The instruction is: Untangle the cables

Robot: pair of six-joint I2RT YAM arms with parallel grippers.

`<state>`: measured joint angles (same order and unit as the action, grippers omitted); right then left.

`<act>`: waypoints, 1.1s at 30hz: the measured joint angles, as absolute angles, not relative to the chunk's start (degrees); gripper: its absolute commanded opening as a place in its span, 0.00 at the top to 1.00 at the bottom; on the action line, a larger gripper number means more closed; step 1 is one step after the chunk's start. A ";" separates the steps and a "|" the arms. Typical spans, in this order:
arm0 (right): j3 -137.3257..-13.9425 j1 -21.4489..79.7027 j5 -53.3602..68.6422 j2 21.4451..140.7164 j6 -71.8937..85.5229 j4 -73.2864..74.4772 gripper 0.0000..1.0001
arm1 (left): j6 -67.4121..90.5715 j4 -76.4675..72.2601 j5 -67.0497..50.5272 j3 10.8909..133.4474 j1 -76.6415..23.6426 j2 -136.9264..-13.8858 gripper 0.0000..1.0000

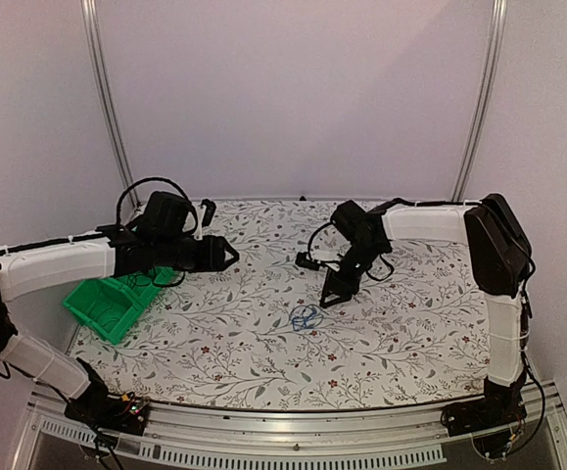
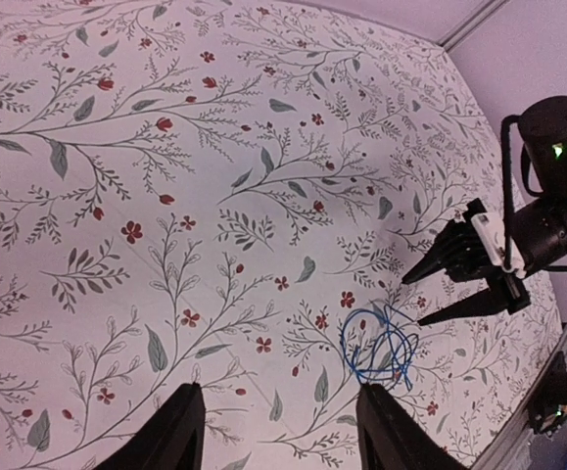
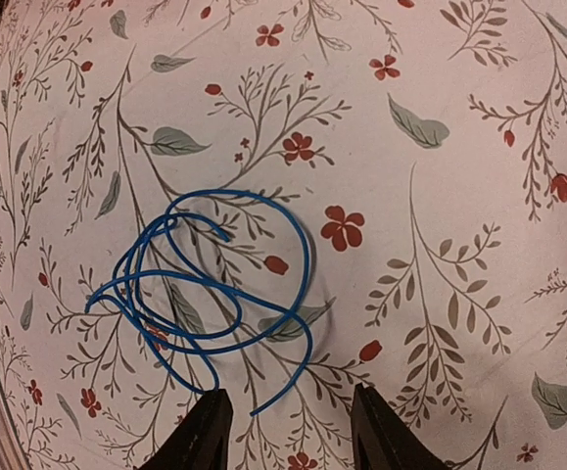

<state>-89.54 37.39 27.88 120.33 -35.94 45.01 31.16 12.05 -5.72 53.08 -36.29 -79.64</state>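
A bright blue cable (image 1: 305, 317) lies in a loose tangle of overlapping loops on the floral table, right of centre. It also shows in the left wrist view (image 2: 343, 342) and the right wrist view (image 3: 307, 251), one free end pointing between the right fingers. My right gripper (image 1: 330, 298) is open and empty, hovering just behind the tangle, tips down; it shows in the left wrist view (image 2: 412, 302) and its own view (image 3: 291, 436). My left gripper (image 1: 232, 256) is open and empty, well left of the cable (image 2: 281, 436). I can pick out dark thin cables along both arms.
A green bin (image 1: 79, 311) sits at the table's left edge under the left arm. A small black object (image 1: 206, 209) lies near the back edge. Thin black arm cables hang beside both wrists. The metal rail (image 1: 293, 431) runs along the near edge.
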 measured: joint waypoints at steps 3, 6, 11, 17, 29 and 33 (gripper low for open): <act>-89.58 38.68 27.22 121.67 -38.57 44.69 0.54 | 33.34 12.73 -5.10 53.08 -35.16 -79.26 0.46; -90.11 39.66 26.59 123.04 -40.36 44.16 0.55 | 35.44 12.95 -4.14 52.56 -34.00 -78.04 0.46; -90.70 40.36 25.58 124.75 -41.60 41.82 0.60 | 38.28 13.21 -3.11 51.57 -33.52 -75.64 0.46; -91.24 40.51 24.01 125.78 -41.45 38.28 0.96 | 39.51 12.84 -3.53 51.51 -33.52 -75.44 0.46; -93.27 40.51 23.53 119.92 -38.81 41.58 1.00 | 36.38 -2.39 -10.59 48.60 -37.23 -82.91 0.43; -99.00 40.51 24.88 114.15 -37.36 43.83 1.00 | 35.51 -6.02 -14.37 49.74 -39.86 -90.63 0.42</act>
